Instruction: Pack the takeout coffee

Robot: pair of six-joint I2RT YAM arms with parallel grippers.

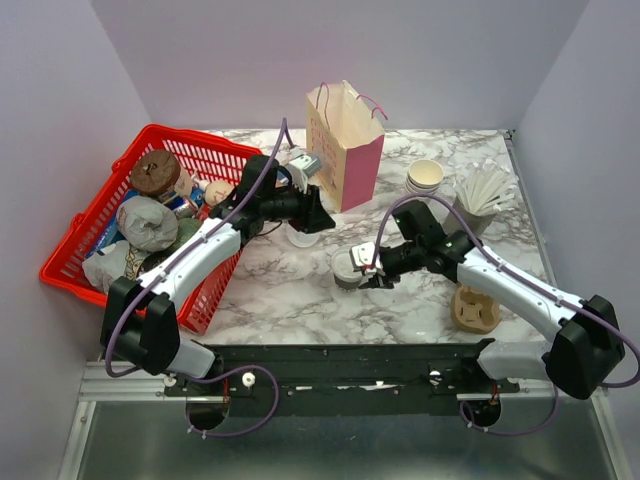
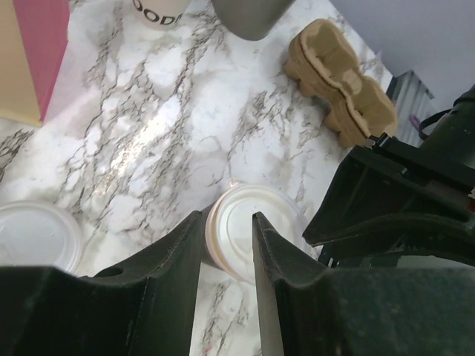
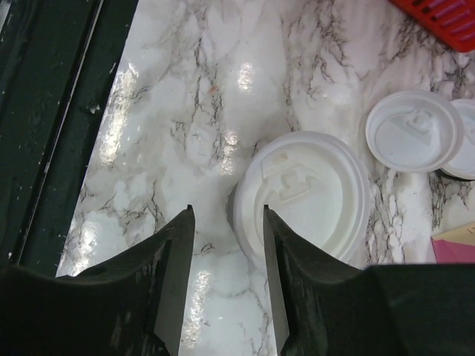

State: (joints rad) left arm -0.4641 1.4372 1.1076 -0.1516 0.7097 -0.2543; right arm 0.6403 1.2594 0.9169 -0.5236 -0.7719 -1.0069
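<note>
The takeout coffee [image 1: 347, 268], a small paper cup under a round white lid, stands on the marble table in front of the pink bag. In the right wrist view the lidded cup [image 3: 308, 193] sits just right of my right gripper [image 3: 228, 211]. That gripper is open: one finger overlaps the lid's edge and the gap lies mostly over bare table. In the top view the right gripper [image 1: 368, 272] is at the cup's right side. My left gripper [image 1: 322, 218] hovers behind the cup, open and empty. In the left wrist view the cup [image 2: 249, 233] shows past the left gripper [image 2: 228, 216].
A pink and cream paper bag [image 1: 345, 150] stands at the back. A red basket [image 1: 60, 270] of items lies at the left. A loose white lid [image 1: 303, 238] lies under the left gripper. At the right are stacked cups [image 1: 425, 177], a grey cup of sticks [image 1: 482, 195] and a pulp carrier [image 1: 474, 310].
</note>
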